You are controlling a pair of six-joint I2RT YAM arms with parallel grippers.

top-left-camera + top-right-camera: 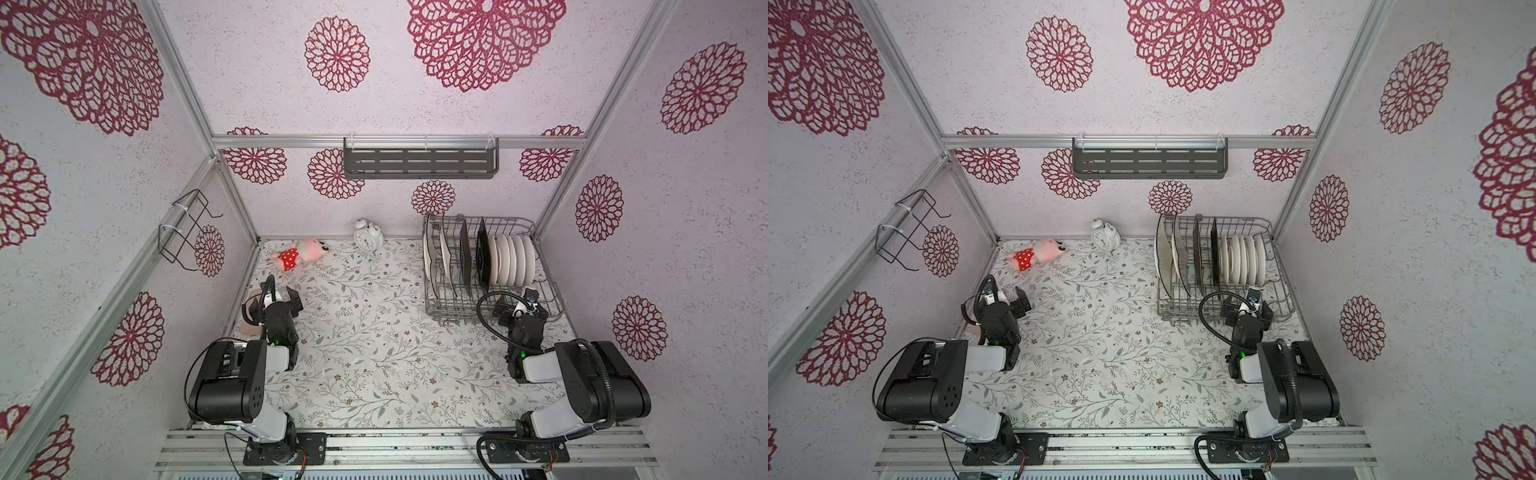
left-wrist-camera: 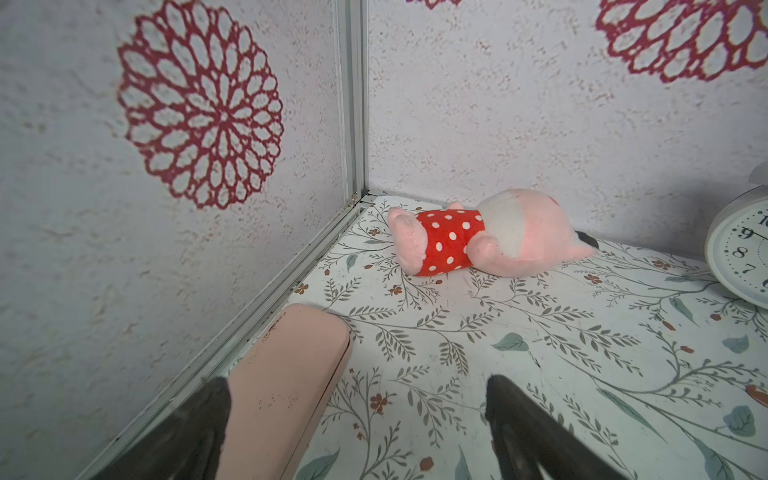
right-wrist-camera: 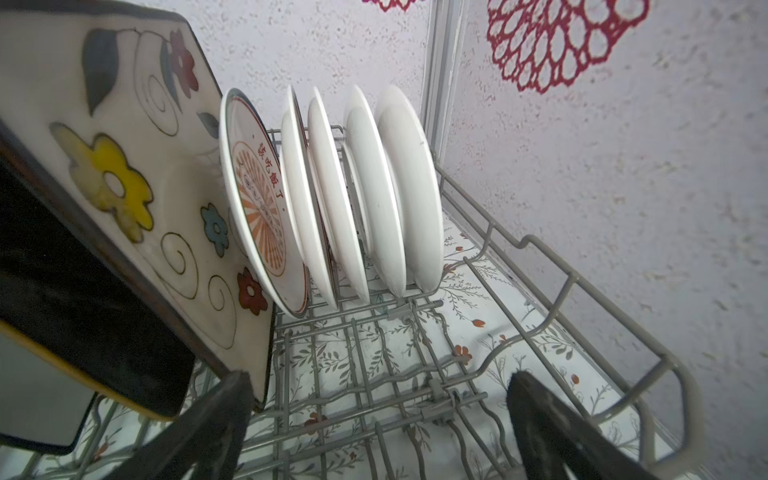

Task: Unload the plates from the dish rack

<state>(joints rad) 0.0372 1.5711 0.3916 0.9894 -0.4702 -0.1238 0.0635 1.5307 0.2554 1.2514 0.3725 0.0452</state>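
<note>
The dish rack (image 1: 451, 309) is seen at the two o'clock corner of the counter (image 1: 374, 365) in both top views. White square plates (image 1: 434, 257) are stood on edge at its nine o'clock end, flowered plates (image 3: 137, 199) with black backs come next, and round white plates (image 1: 511, 259) are ranked toward three o'clock. The right end effector (image 3: 380, 378) is poised over the rack's six o'clock end, its jaws spread wide with nothing gripped; one finger (image 3: 216, 415) is found just beside the nearest flowered plate. The left end effector (image 2: 355, 386) is seen at nine o'clock, likewise spread and empty, one finger (image 2: 199, 424) over a pale pink flat object (image 2: 286, 374). A plush toy (image 1: 297, 253) is laid at eleven o'clock, an alarm clock (image 1: 368, 237) at twelve.
</note>
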